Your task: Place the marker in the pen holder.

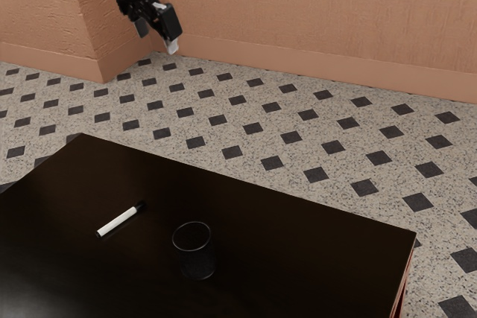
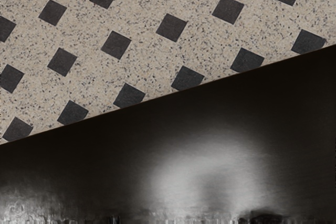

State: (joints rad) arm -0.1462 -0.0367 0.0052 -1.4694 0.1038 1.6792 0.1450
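Note:
High over the table, near the top of the exterior view, my gripper (image 1: 157, 38) hangs open, its two fingers apart and nothing between them. The white marker (image 1: 117, 222) with dark ends lies flat on the black table (image 1: 298, 258), well below the gripper. A clear, dark-looking glass cup (image 1: 194, 252), the pen holder, stands upright nearer the exterior view's right, apart from the marker. In the wrist view the dark tabletop (image 2: 105, 156) has a bright reflection on it.
The table's far edge runs slantwise past the marker and cup. Beyond it lies a speckled floor (image 1: 246, 113) with dark diamonds, and a tan wall (image 1: 298, 20) rises behind. A wall corner stands at the exterior view's upper left.

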